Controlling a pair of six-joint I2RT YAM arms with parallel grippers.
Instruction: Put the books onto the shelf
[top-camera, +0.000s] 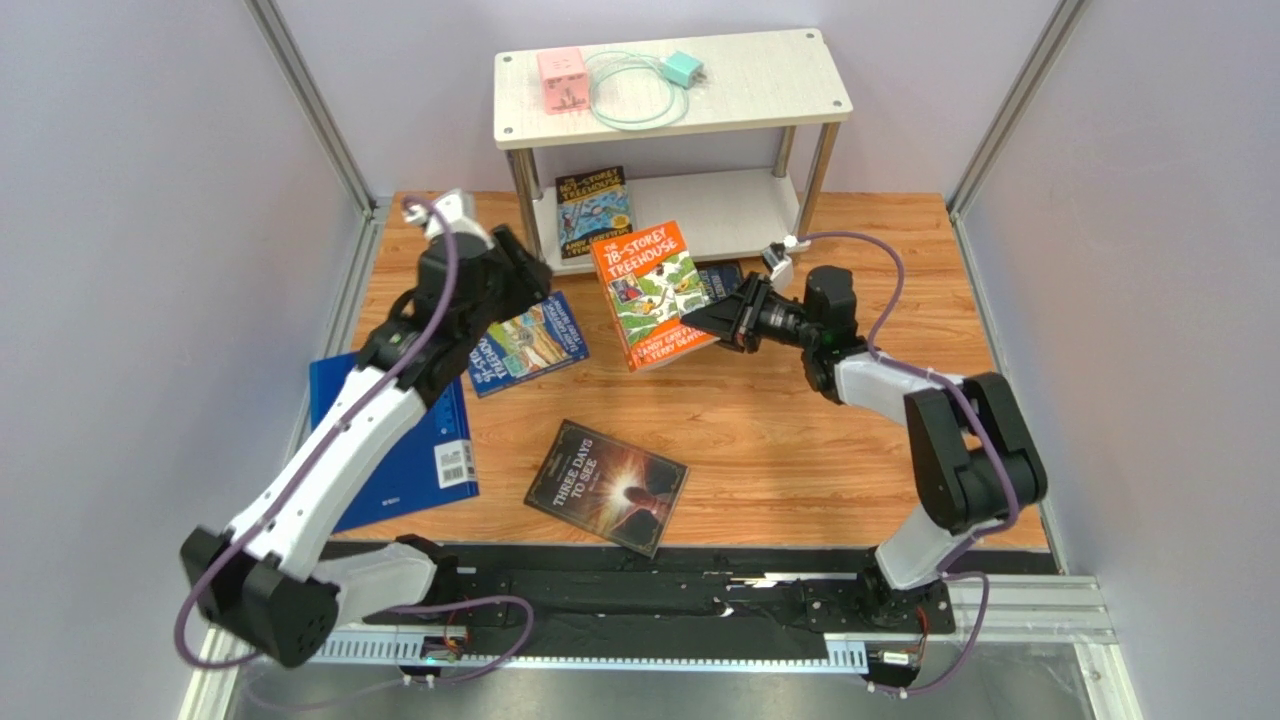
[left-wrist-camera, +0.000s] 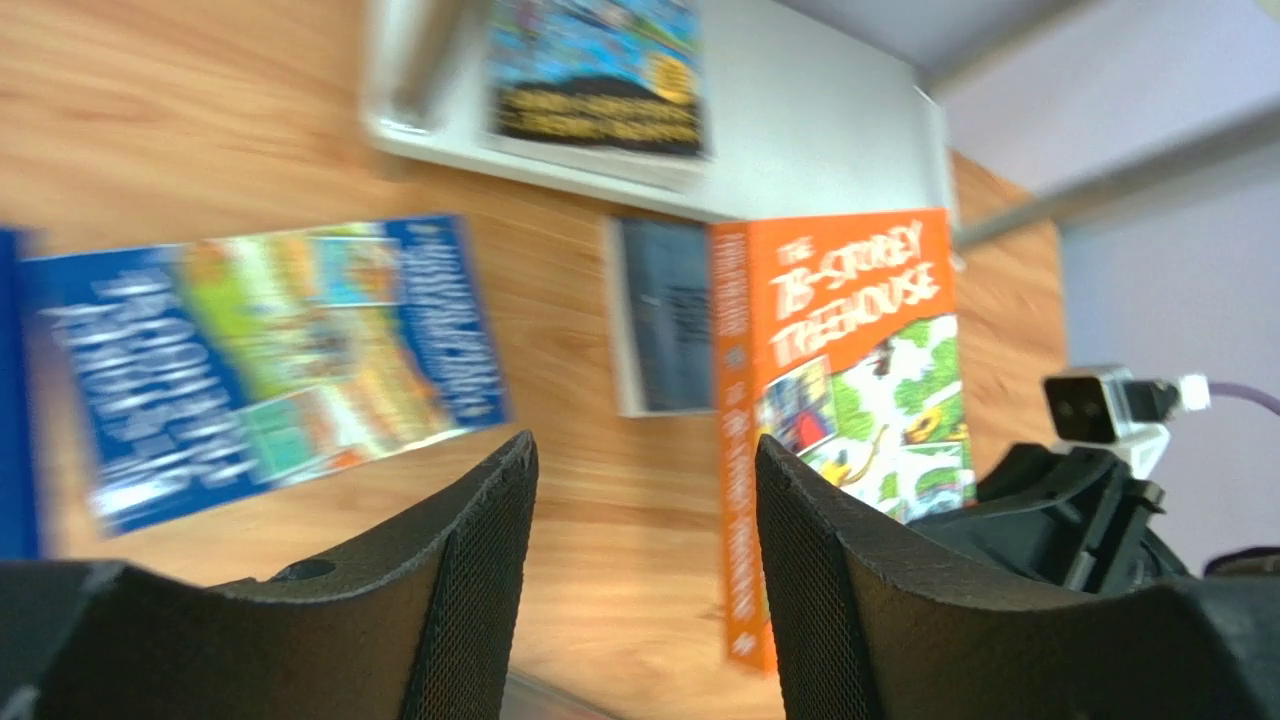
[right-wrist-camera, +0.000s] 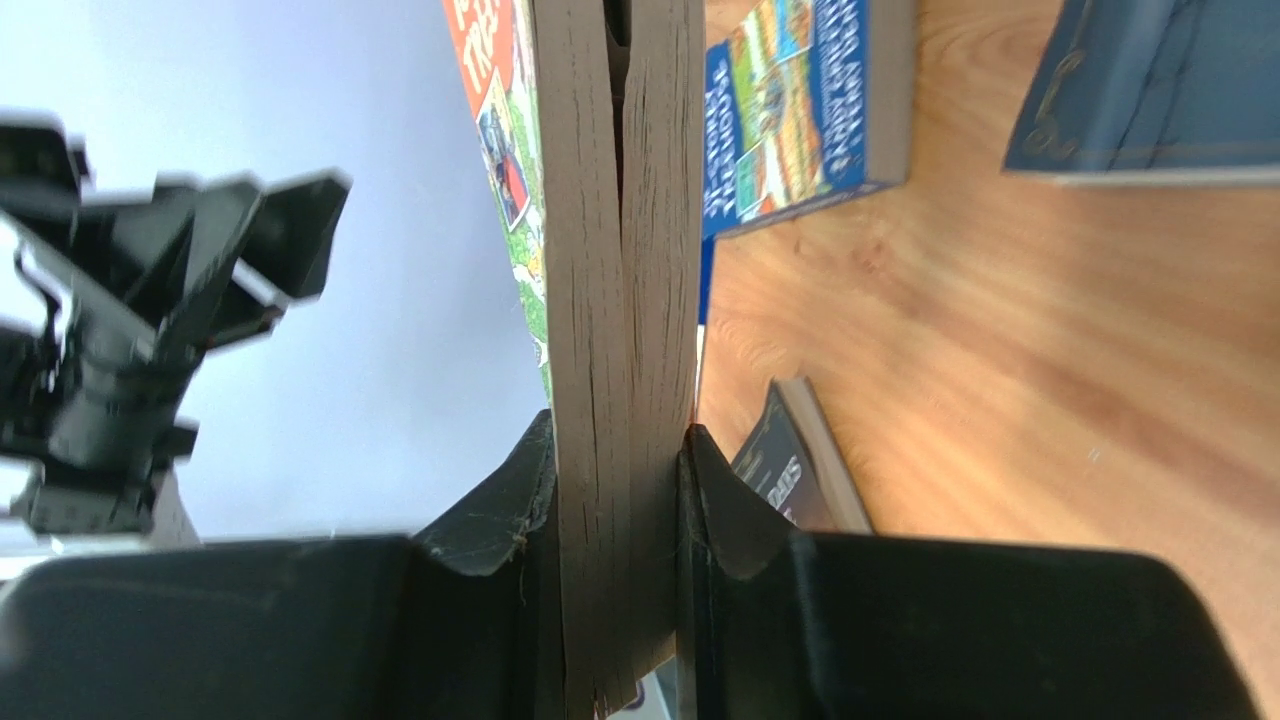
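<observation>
While one book (top-camera: 592, 210) sits on the shelf (top-camera: 751, 83), your right gripper (right-wrist-camera: 619, 450) clamps the orange book (top-camera: 649, 293), your left gripper (left-wrist-camera: 643, 450) gapes empty; other books (top-camera: 606, 485) wait.

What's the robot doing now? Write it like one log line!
right tool: shut on orange Treehouse book, held up | left tool: open, empty, near blue book | shelf: one cartoon book on lower tier

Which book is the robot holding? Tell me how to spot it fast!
Find the white two-tier shelf at the back of the wooden table. Just in front of it, the right end effector grips one book. Only this one has a bright orange cover.
</observation>
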